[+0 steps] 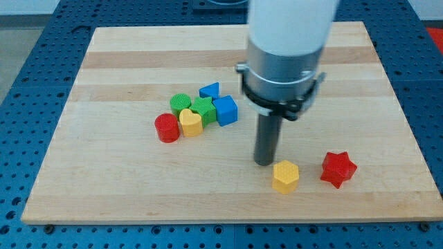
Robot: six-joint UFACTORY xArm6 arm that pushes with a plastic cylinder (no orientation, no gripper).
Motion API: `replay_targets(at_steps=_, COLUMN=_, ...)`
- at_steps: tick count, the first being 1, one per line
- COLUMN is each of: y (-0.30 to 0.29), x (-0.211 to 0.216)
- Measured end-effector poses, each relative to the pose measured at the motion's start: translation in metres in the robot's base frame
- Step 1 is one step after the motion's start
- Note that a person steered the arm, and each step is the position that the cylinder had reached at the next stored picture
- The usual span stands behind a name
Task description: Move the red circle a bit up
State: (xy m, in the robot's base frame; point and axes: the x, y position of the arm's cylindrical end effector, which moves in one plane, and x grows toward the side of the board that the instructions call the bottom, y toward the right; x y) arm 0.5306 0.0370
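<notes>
Nothing looks done yet — the red circle [167, 128] sits at the left end of a cluster, touching the yellow heart [191, 122], with the green circle [181, 104] just above it. My tip [265, 162] rests well to the view's right, just beside the yellow hexagon [285, 176]. There is no claw here — only the rod. The whole approach and push remain. No writing is legible on the table [124, 180].

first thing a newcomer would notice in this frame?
The big white and grey arm dominates the view's top centre, its dark rod ending in my tip just upper-left of a yellow hexagon block. Next, the tight cluster left of centre: the red circle at its lower left, touching a yellow heart block. A red star block sits alone, lower right.
</notes>
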Motion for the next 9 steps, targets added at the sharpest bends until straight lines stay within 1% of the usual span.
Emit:
replay_targets(at_steps=2, y=-0.062, x=-0.002)
replay_targets(at_steps=3, y=-0.079, x=-0.002)
replay_targets(at_steps=7, y=-0.134, x=-0.002)
replay_targets(at_steps=9, y=-0.142, x=0.002)
